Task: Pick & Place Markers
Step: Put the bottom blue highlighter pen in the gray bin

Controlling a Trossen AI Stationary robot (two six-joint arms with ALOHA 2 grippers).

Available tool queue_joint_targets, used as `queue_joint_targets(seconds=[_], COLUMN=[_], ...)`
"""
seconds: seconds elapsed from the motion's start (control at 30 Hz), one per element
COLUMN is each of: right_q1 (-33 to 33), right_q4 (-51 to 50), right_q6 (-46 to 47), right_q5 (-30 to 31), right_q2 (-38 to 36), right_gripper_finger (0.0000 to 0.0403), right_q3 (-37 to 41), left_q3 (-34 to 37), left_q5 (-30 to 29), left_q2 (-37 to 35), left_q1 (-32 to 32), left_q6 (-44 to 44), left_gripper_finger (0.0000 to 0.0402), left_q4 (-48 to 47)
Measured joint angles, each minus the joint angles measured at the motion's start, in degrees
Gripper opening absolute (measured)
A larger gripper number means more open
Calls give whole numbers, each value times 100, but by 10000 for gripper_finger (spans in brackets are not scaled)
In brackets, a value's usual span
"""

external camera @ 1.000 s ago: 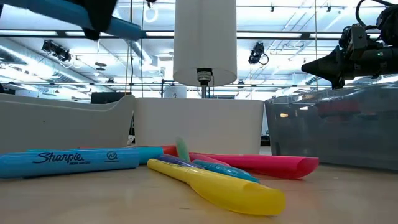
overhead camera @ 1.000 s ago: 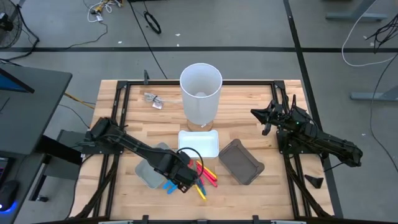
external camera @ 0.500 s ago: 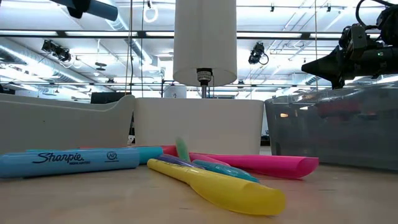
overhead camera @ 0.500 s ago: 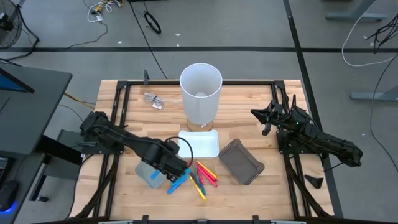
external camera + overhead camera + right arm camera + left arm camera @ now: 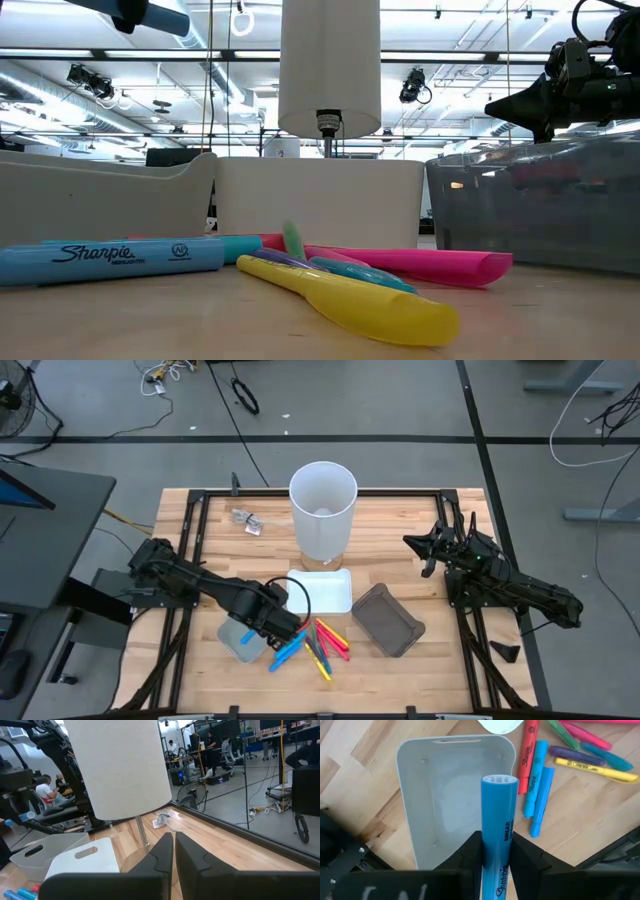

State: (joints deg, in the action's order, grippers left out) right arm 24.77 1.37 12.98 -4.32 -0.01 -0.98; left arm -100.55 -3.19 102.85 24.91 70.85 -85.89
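My left gripper (image 5: 498,854) is shut on a blue marker (image 5: 499,815) and hangs above the light grey tray (image 5: 445,795) at the table's near left. The low view shows that marker (image 5: 150,14) high at the upper left. Several more markers lie loose on the wood to the right of the tray: a red one (image 5: 529,745), two blue ones (image 5: 538,785), a yellow one (image 5: 590,767) and others (image 5: 320,645). My right gripper (image 5: 425,546) waits shut at the table's far right, its fingers (image 5: 165,851) together. My left gripper pinches the blue marker's barrel (image 5: 498,842) between its two fingers (image 5: 471,851), which point down and lie across it. The marker is lifted clear above the grey tray. It sticks out from the fingers nearly level, its free end (image 5: 499,780) a little lower.
A white tray (image 5: 322,590) lies at the middle and a dark grey tray (image 5: 388,620) to its right. A tall white cylinder (image 5: 323,508) stands behind them on a thin post. A small clear wrapper (image 5: 246,520) lies far left.
My left gripper has risen and gone toward the table's left edge with the blue marker, from over the loose markers to over the light grey tray. It has kept still for the last half second. The marker stays in the hold.
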Motion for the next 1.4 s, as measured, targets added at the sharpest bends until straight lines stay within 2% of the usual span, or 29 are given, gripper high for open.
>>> queue_joint_targets(seconds=[0.53,0.77,1.4], right_q1=[0,0,-1], right_q4=[0,0,0], right_q6=[0,0,-1], right_q5=[0,0,-1], right_q2=[0,0,0], right_gripper_finger=[24,24,24], right_q3=[-1,0,0], left_q3=[16,474,1781], left_q5=[-25,-63,23], left_q2=[11,17,17], left_q1=[44,39,-1], left_q6=[8,48,37], left_gripper_finger=[80,74,74], left_q4=[-269,-222,886])
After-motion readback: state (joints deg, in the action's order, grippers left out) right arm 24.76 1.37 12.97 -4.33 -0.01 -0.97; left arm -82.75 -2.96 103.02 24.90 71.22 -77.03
